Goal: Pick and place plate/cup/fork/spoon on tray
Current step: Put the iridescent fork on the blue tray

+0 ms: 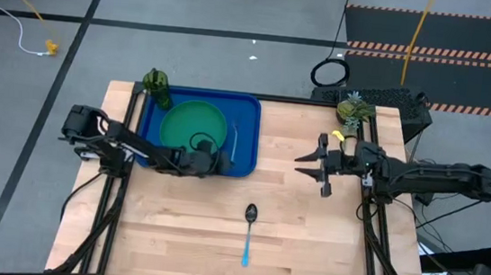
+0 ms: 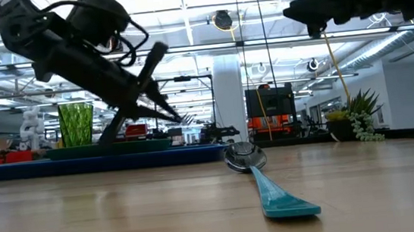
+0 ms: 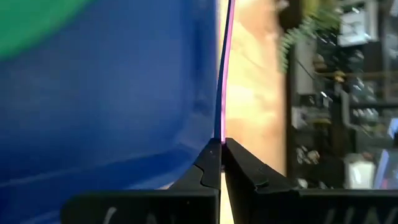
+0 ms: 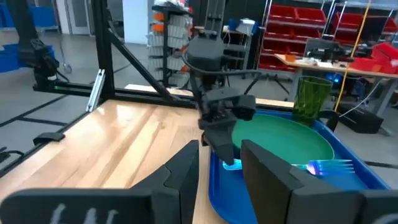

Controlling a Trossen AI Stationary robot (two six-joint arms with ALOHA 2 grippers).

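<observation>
Left gripper [image 1: 221,161]: clenched on the fork, low over the tray's near right corner.
Tray [image 1: 246,110]: plate [image 1: 184,121] and cup are judged placed, fork not yet.
Spoon [image 1: 248,233]: left to do, on bare table near the tray; bowl far, handle near.
Right gripper [image 1: 315,164]: parted, empty, raised at right.

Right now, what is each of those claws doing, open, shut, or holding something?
Left gripper: shut, holding the fork, over the tray.
Right gripper: open, holding nothing, above the table.
</observation>
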